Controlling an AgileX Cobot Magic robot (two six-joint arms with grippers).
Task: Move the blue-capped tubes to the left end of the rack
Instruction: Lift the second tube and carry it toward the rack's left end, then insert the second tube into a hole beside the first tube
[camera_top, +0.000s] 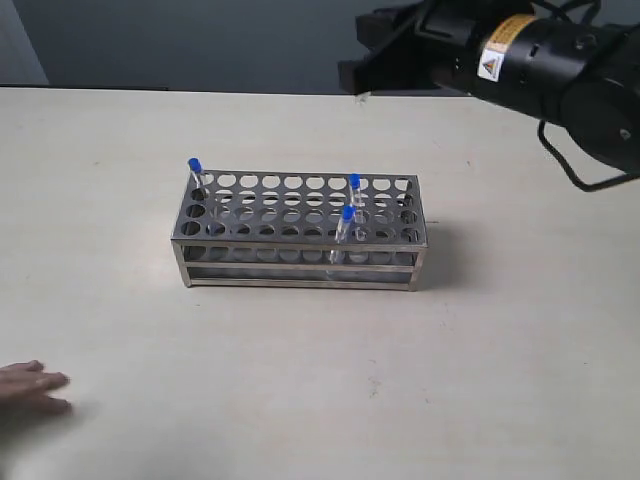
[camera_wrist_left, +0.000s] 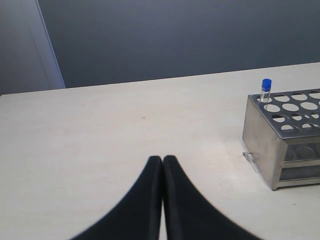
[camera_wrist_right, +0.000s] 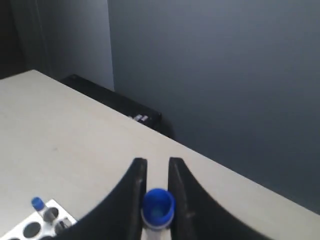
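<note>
Right end effector (camera_wrist_right: 157, 163) pinches a blue-capped tube (camera_wrist_right: 158, 206); left end effector (camera_wrist_left: 162, 158), pressed together, faces open table (camera_wrist_left: 125, 130) beside rack (camera_wrist_left: 260, 131).

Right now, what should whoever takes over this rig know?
Left pincer: shut, empty, apart from the rack.
Right pincer: shut on one blue-capped tube, held clear of the rack.
In the rack: one tube already at the left end; two more tubes near the right end.
Left to do: seat the held tube and those two at the left end.
A person's hand lies on the table.
</note>
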